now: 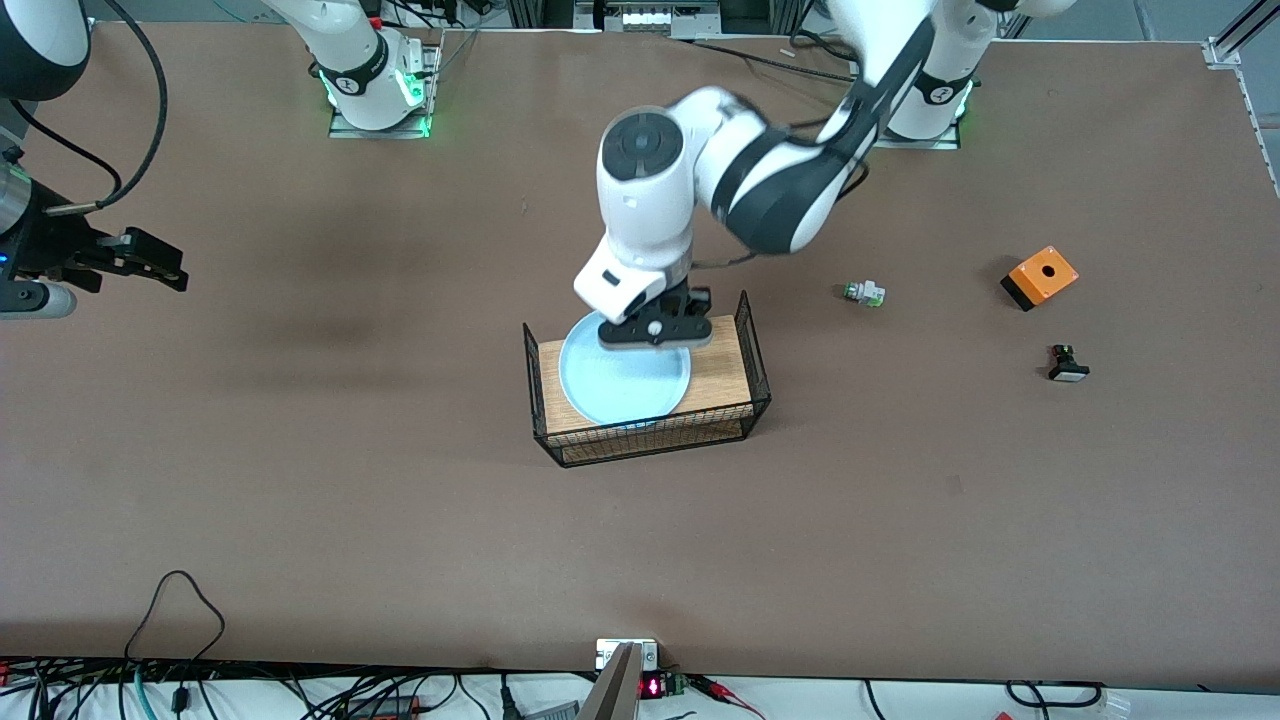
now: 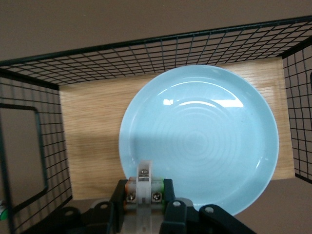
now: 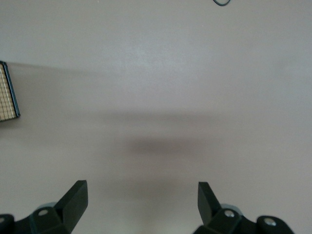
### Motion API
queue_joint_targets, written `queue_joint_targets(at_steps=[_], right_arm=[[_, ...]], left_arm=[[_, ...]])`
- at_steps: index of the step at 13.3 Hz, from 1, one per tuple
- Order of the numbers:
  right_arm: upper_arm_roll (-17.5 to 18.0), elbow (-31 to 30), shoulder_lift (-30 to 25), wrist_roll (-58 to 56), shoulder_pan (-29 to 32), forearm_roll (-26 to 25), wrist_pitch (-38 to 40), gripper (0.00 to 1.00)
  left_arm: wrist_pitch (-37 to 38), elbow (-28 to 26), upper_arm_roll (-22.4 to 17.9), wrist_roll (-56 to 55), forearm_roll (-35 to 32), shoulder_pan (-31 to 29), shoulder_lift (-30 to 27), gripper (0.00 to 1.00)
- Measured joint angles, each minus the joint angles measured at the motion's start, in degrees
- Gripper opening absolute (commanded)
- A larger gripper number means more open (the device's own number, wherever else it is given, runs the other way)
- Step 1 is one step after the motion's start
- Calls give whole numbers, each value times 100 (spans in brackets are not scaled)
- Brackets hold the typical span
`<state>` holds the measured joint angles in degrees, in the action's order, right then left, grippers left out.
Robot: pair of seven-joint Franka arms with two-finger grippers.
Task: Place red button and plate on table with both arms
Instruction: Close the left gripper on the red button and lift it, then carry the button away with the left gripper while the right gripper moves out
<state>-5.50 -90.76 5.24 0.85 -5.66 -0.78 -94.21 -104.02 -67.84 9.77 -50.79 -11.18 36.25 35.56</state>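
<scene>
We find the pale blue plate (image 1: 625, 380) lying flat on the wooden top of the wire-sided rack (image 1: 745, 395) at the middle of the table (image 1: 300, 500), and our left gripper (image 1: 655, 328) is high above the plate's rim on the edge toward the arm bases. In the left wrist view the fingers (image 2: 168, 187) stand narrow around a small white piece above the plate's rim (image 2: 195, 146); they have not pinched the rim itself. We judge the plate stiff, smooth and probably slippery, light enough for one arm but liable to tilt or slide when held by one edge, and likely to chip if it knocks the wire walls, so the rim is the only sensible hold and the lift should clear the mesh first. Our right gripper (image 3: 141, 202) waits over bare table toward the right arm's end, its fingers wide apart and empty. We do not see the red button; a white switch with green end (image 1: 864, 293), an orange box (image 1: 1040, 277) and a black switch (image 1: 1067, 364) lie toward the left arm's end.
</scene>
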Motion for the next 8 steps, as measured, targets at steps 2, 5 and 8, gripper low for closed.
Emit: queue_joint_targets(at_steps=[2, 5, 8], right_arm=[[21, 8, 0, 794, -204, 14, 110, 100], [29, 17, 0, 2149, -470, 327, 204, 100], [33, 7, 21, 2823, -696, 548, 205, 100]], left_arm=[[574, 25, -1, 0, 11, -17, -363, 9], [1246, 27, -24, 495, 16, -362, -820, 10], [1637, 14, -51, 1914, 48, -1207, -961, 10]])
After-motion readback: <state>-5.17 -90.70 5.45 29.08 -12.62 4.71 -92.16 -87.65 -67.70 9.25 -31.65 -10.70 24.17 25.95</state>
